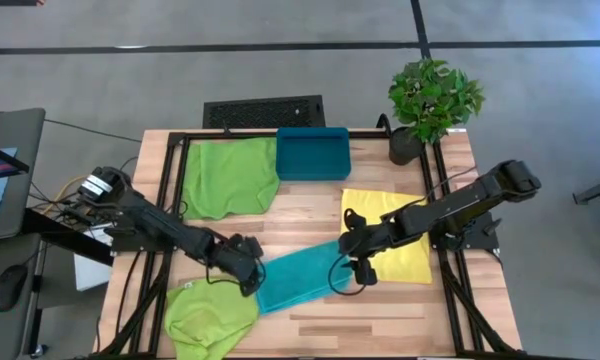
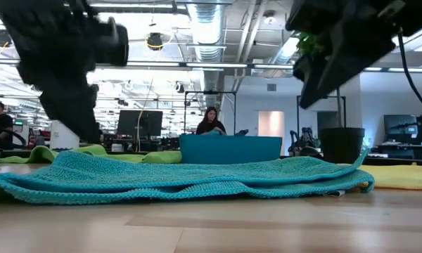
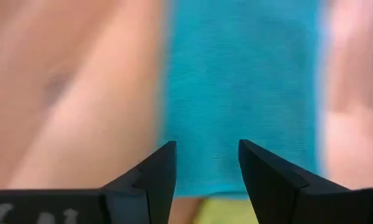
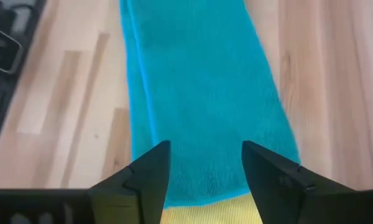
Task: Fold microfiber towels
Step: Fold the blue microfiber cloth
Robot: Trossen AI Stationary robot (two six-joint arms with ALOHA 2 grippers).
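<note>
Towel position and claw state

Teal towel lies folded into a long strip across the front centre of the tabletop, running at a slant between the two arms. Its left end touches a crumpled lime green towel at the front left corner; its right end overlaps the edge of the flat yellow towel.

Left claw sits over the strip's left end. In the left wrist view its fingers are parted, with nothing gripped between them.

Right claw sits over the strip's right end. In the right wrist view its fingers are likewise parted and empty, with teal cloth showing in the gap.

A second lime green towel lies spread at the rear left, touching a teal bin. A potted plant stands at the rear right corner.
</note>
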